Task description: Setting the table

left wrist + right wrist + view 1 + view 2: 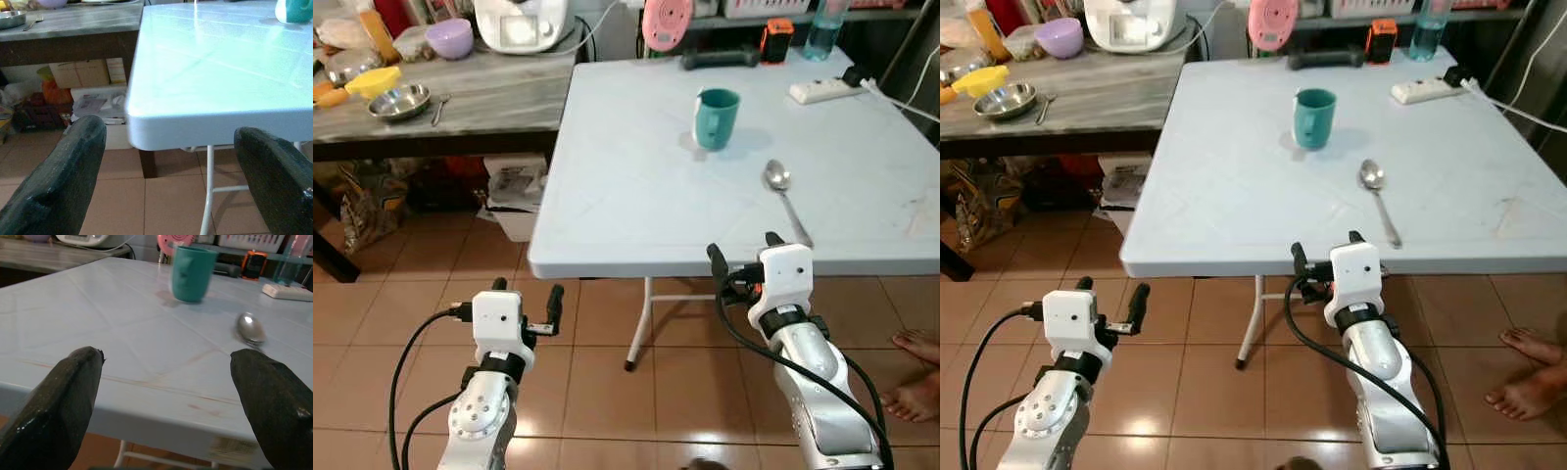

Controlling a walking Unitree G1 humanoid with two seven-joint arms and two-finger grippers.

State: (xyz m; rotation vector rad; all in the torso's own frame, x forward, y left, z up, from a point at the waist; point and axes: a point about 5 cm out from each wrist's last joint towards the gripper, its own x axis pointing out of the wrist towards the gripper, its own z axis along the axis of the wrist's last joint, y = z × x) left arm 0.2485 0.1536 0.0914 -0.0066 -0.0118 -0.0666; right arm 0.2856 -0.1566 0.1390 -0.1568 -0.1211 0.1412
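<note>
At the far left, a grey side counter carries a steel bowl, a yellow dish, a purple bowl and a white appliance. The left gripper is held at about table-top height, short of the white table's near left corner, its two black fingers spread apart and empty. The white table holds a teal mug standing upright toward the far middle. Right of the mug and nearer, a metal spoon lies flat, bowl end farther away and handle pointing at the near edge. The right gripper sits at that near edge, just short of the spoon's handle, fingers parted and holding nothing. A white power strip rests at the far right. A person's bare feet stand on the floor at the right.
</note>
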